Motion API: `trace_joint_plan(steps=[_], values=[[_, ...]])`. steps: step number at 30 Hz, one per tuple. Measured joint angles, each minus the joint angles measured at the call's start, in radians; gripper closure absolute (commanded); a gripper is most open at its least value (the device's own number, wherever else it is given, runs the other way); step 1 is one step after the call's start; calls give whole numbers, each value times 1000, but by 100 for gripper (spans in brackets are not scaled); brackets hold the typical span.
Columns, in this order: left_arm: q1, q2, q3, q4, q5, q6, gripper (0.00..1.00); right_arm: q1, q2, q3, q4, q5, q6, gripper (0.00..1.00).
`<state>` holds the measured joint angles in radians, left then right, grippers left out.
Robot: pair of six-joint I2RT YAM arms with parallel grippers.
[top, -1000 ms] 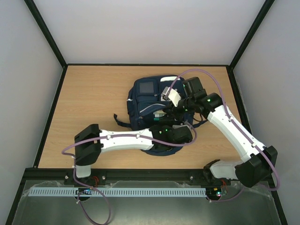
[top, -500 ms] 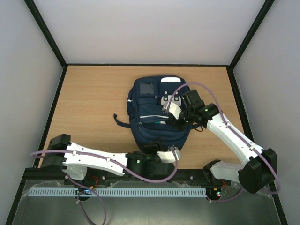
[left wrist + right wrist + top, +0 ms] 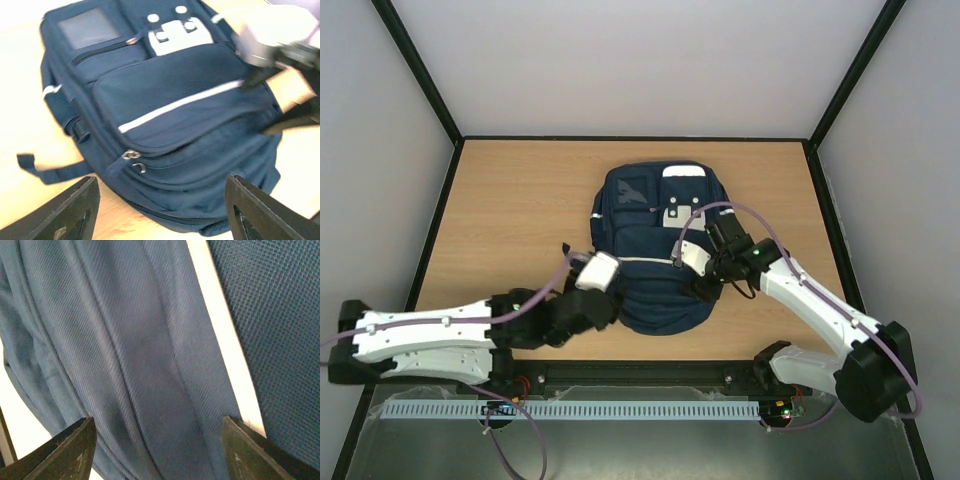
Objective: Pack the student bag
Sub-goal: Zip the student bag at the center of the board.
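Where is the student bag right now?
In the top view the student bag lies flat right of table centre, the right claw over its right side, the left claw by its near-left corner.

The navy-blue cloth backpack [image 3: 190,100] is matt and coarsely woven, its white stripes [image 3: 222,340] smooth, its metal zip pulls [image 3: 131,155] shiny; the wood-grain table [image 3: 510,210] looks smooth.

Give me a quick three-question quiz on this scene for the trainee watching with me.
1. True or false: the left hand grips the student bag.
2. The right hand is over: A) the bag's fabric, B) bare table, C) a box.
3. What colour is the stripe across the front pocket?
Key: 1 false; 2 A; 3 white.
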<state>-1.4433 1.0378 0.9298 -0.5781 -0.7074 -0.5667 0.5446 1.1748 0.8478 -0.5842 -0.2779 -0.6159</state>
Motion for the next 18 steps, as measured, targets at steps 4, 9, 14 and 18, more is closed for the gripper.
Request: trace_joint_plan(steps=[4,9,14,18], values=[[228,-107,-84,11,126,-93,27,47,-81,-48,10,102,-9,30],[523,-150,-194,71,344,-125,31,104,-87,-97,55,260,-18,37],[722,-132,-270,164,578,-137,36,121,-47,-138,131,404,-27,53],[737,-101,-277,238,673,-127,38,127,-13,-146,179,478,-27,61]])
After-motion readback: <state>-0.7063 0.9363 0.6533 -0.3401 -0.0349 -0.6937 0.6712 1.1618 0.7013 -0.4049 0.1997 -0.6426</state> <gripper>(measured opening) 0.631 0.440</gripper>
